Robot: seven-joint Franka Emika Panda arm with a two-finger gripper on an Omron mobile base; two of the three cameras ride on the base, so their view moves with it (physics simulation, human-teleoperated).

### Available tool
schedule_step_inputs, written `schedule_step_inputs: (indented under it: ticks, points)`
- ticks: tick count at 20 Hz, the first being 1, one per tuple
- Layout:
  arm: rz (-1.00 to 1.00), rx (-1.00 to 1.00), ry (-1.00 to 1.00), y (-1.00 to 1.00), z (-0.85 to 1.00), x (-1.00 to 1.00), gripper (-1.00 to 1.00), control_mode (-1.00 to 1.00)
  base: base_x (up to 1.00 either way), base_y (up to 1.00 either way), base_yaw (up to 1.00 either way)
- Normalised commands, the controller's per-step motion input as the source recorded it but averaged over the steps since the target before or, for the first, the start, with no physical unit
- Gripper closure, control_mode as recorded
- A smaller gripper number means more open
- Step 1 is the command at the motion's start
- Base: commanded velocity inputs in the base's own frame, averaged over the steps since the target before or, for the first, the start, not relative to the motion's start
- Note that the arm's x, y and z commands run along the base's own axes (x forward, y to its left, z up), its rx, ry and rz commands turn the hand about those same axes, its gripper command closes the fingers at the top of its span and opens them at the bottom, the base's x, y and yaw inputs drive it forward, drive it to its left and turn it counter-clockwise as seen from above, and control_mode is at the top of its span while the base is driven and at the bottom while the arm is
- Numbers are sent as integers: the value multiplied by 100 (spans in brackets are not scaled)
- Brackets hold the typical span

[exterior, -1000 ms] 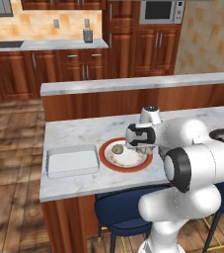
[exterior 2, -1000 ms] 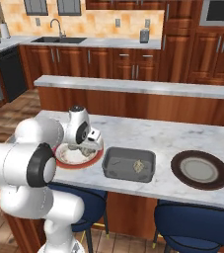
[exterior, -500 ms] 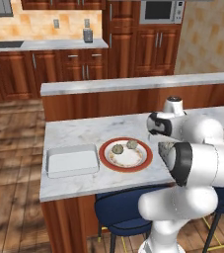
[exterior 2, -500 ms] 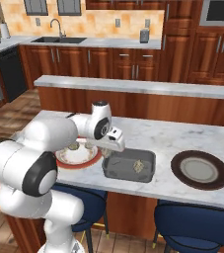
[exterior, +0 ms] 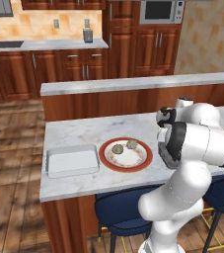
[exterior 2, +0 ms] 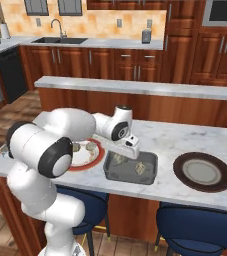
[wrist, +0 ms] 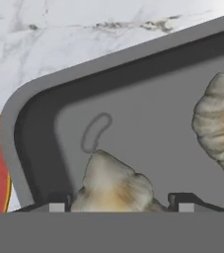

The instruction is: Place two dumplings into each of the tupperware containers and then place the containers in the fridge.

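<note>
Gripper (exterior 2: 130,148) jaws stand apart over the dark grey tray (exterior 2: 150,177), one dumpling (wrist: 114,185) between the fingertips and another (wrist: 219,121) lying beside it. Farther off, two dumplings (exterior: 124,146) sit on the red-rimmed plate (exterior: 143,165), near the white tray (exterior: 72,161).

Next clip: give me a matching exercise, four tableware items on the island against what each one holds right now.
Items:
1. dark grey container
2. white container
3. red-rimmed plate
4. brown-rimmed plate

Contents:
A. nothing, leftmost on the counter
B. two dumplings, claw above it
C. nothing, rightmost on the counter
D. two dumplings, no claw above it

Pairs: 1-B, 2-A, 3-D, 4-C
</note>
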Motion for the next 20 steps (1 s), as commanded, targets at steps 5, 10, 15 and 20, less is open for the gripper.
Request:
schedule_step_inputs:
  ticks: [5, 10, 15, 20]
  points:
    - [0, 0, 0, -1, -58, 3, 100, -100, 0, 0, 0]
    - [0, 0, 0, -4, -24, 0, -100, -100, 0, 0, 0]
    - [0, 0, 0, -1, 24, -6, -100, -100, 0, 0, 0]
    - [0, 0, 0, 2, 29, -24, -100, -100, 0, 0, 0]
